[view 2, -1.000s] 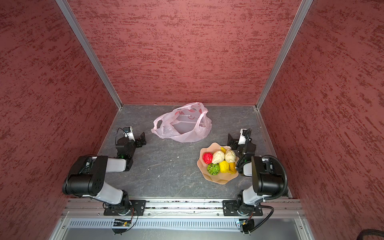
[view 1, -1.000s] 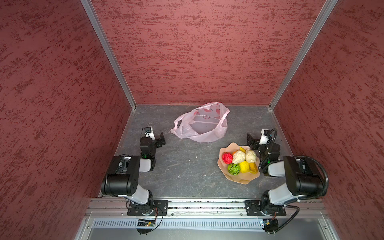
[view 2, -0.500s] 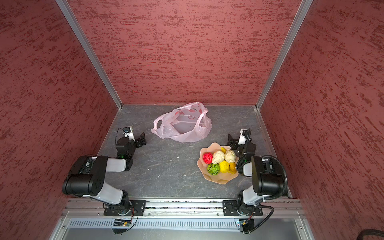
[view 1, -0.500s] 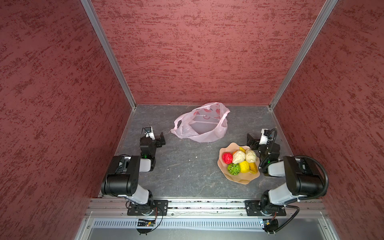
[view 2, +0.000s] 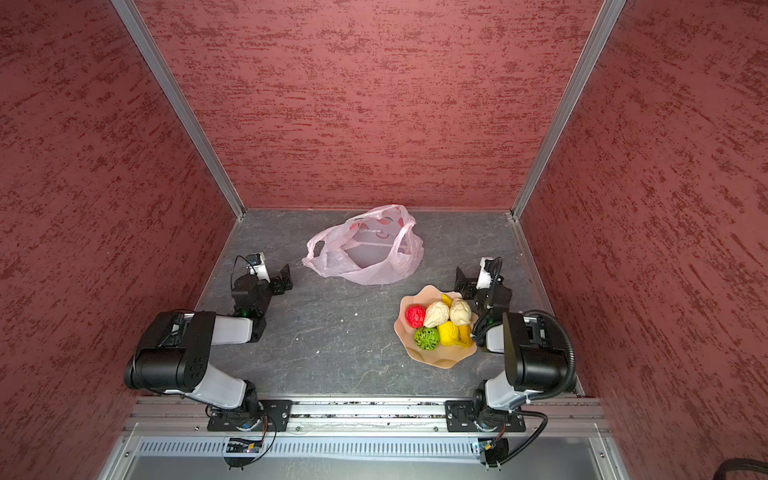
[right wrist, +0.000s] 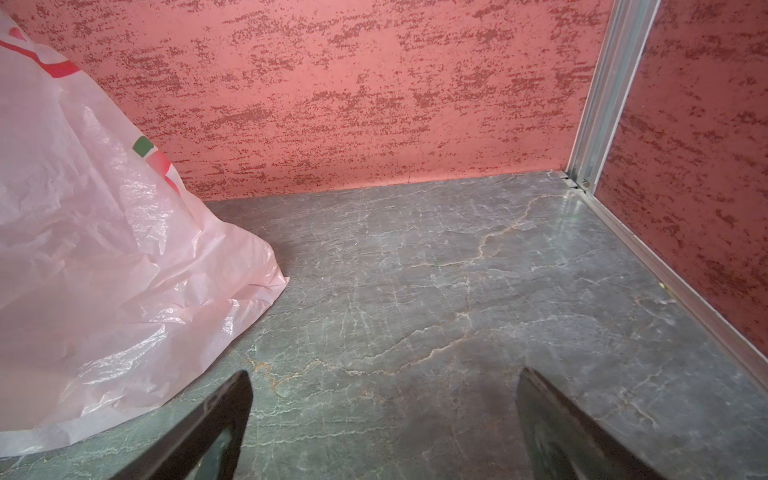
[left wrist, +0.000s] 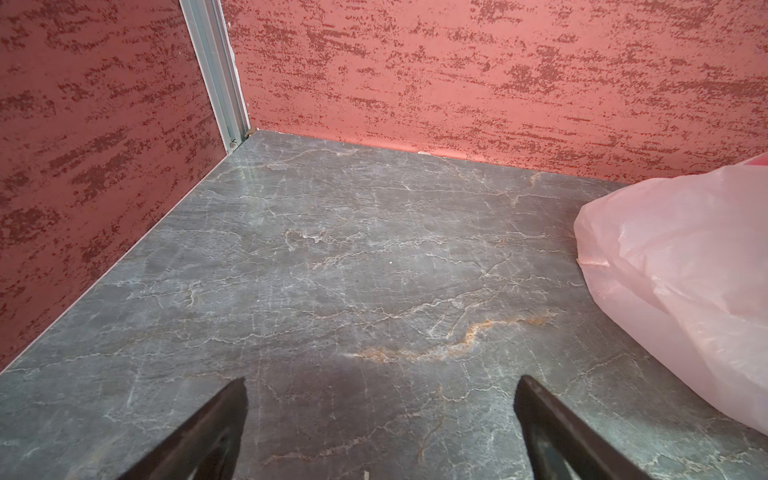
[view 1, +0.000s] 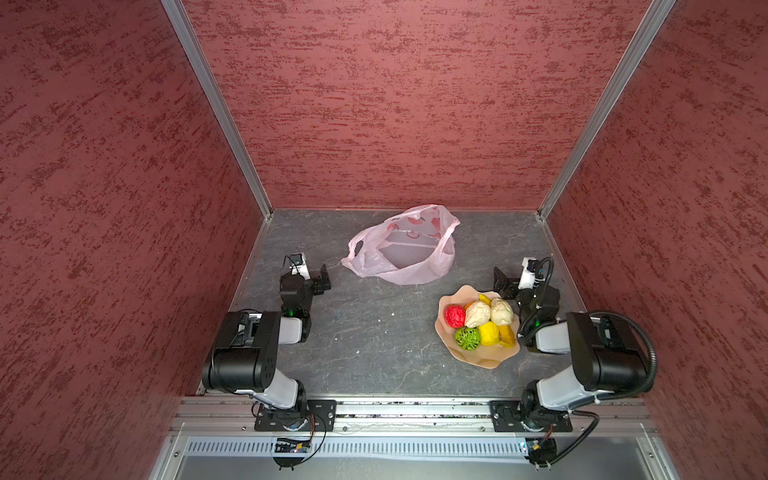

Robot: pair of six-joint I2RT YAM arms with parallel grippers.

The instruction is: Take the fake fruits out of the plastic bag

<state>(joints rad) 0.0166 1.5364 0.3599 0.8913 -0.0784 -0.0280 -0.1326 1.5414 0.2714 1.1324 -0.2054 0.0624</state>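
Filling the tan dish point(view 1: 482, 358), fake fruits point(view 1: 478, 313) sit near the plastic bag point(view 1: 407, 270); left end effector point(left wrist: 381, 379), right end effector point(right wrist: 384, 372) gape empty

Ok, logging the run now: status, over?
Open, empty: left gripper, right gripper. The fake fruits on tan dish; plastic bag looks empty. Nothing in the way.

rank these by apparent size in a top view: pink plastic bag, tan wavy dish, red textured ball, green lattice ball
1. pale-pink crinkly plastic bag
2. tan wavy-edged dish
3. red textured ball and green lattice ball, too alike to rank
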